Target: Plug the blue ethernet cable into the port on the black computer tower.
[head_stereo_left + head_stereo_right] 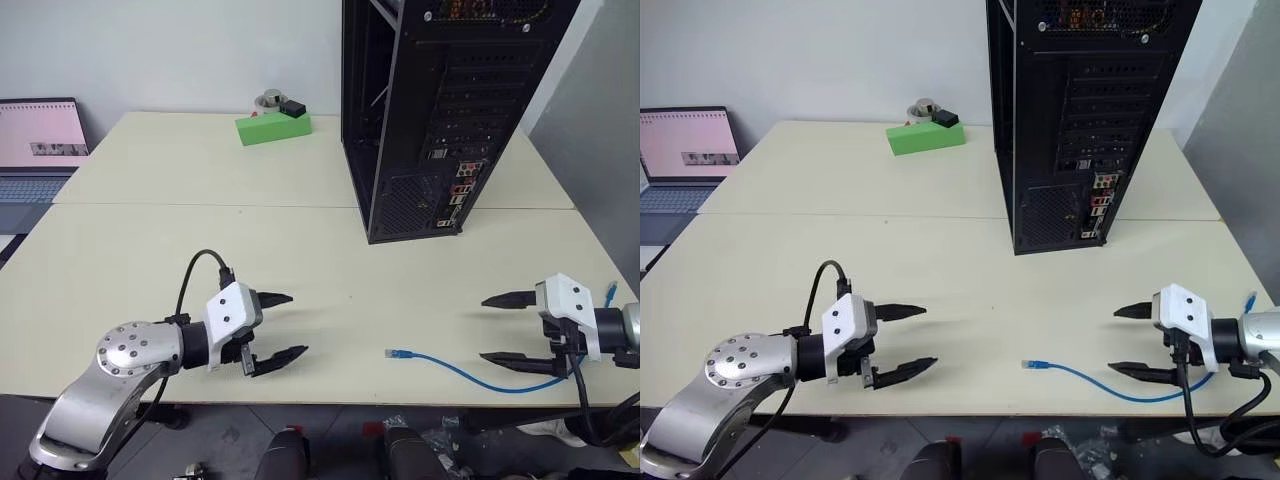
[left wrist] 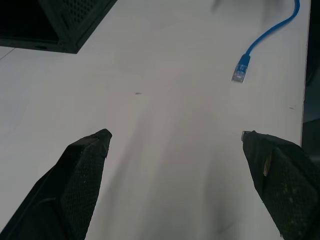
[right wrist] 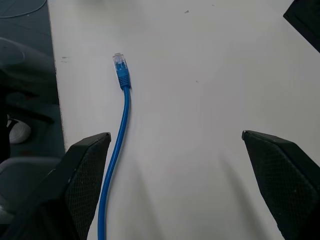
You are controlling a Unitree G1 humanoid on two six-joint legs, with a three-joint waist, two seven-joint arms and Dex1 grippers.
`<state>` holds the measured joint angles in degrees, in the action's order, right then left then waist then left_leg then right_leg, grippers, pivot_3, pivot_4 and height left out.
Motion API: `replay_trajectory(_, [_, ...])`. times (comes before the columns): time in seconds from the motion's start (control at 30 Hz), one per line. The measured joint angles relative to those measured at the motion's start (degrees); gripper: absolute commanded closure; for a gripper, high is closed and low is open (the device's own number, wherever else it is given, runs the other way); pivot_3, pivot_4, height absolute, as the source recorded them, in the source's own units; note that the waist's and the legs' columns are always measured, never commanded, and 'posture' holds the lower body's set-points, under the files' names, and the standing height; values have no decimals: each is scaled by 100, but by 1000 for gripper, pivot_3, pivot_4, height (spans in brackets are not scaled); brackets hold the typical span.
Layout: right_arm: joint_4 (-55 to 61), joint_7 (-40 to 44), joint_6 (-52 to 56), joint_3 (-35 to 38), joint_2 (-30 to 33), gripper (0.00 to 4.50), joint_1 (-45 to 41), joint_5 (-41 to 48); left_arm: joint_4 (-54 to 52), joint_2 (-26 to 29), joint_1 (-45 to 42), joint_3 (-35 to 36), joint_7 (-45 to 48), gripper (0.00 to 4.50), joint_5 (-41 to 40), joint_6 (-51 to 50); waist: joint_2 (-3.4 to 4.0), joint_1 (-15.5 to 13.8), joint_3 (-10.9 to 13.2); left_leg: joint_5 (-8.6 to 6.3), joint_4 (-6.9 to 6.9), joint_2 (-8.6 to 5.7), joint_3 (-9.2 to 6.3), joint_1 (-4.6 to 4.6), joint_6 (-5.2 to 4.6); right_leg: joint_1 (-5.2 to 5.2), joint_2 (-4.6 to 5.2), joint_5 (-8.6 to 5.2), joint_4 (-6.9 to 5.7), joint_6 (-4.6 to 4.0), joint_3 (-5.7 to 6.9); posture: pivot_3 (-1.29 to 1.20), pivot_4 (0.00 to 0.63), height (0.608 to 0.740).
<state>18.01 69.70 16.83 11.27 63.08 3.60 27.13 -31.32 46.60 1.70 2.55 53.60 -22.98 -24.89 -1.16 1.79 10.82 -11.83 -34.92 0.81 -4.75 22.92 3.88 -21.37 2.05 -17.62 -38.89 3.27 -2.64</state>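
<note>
From the head camera's left eye, the black computer tower (image 1: 440, 110) stands upright at the far middle of the pale surface (image 1: 200, 250), its rear panel with slotted covers, a mesh grille and coloured jacks turned toward the robot. The blue ethernet cable (image 1: 470, 368) lies flat near the front edge, right of centre, its clear plug (image 1: 396, 353) pointing toward the robot's left and its cord curving off to the right, where it passes under the right gripper (image 1: 497, 327). That gripper hovers low over the surface with its jaws spread wide and nothing between them; the plug lies apart from it, between the two grippers. The left gripper (image 1: 284, 327) sits at the front left, also with jaws wide and empty, pointing toward the plug. At the far side lie a green block (image 1: 273, 127) with a small black item on top, and a laptop (image 1: 38, 150) with a lit screen at the far left. The right eye shows the same layout, with the tower well apart from the cable. In the left wrist view the two black fingers (image 2: 80, 180) stand far apart over bare surface, the plug beyond them and a bottom corner of the tower farther off. In the right wrist view the cord runs just beside one finger (image 3: 82, 180), its plug ahead near the surface edge.
</note>
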Motion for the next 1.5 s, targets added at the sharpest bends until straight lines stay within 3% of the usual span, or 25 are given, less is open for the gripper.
replay_trajectory(0.43, [439,-200,108,-50,-245,38,149,-128,-295,7,136,-363,232,0,14,321,0,-6,0,0,0,0,1,0,0,1,0,0,1,0,-1,0,150,740])
replay_trajectory(0.73, [593,-971,305,-751,-887,38,218,-652,-357,-91,-70,-833,348,0,65,455,-1,-4,0,0,-1,0,0,0,0,1,0,1,-1,-1,0,0,150,740])
replay_trajectory(1.03, [249,-1384,-287,-1426,-1386,38,377,-1487,-206,-90,-161,-966,341,0,318,675,-2,-1,-1,0,-2,0,0,-1,0,1,-1,3,-1,-6,0,0,150,740])
replay_trajectory(1.13, [197,-1500,-401,-1482,-1573,548,345,-1574,-206,-90,-158,-966,334,0,365,678,-8,12,-6,0,-1,5,-1,-6,0,3,-7,3,-3,-6,-1,0,150,740])
replay_trajectory(1.5, [15,-1637,-601,-1726,-1794,3109,6,-1943,-186,-77,-132,-965,337,0,437,679,-11,2,-8,0,-3,5,-1,-7,0,5,-7,12,-4,-21,-1,0,150,740])
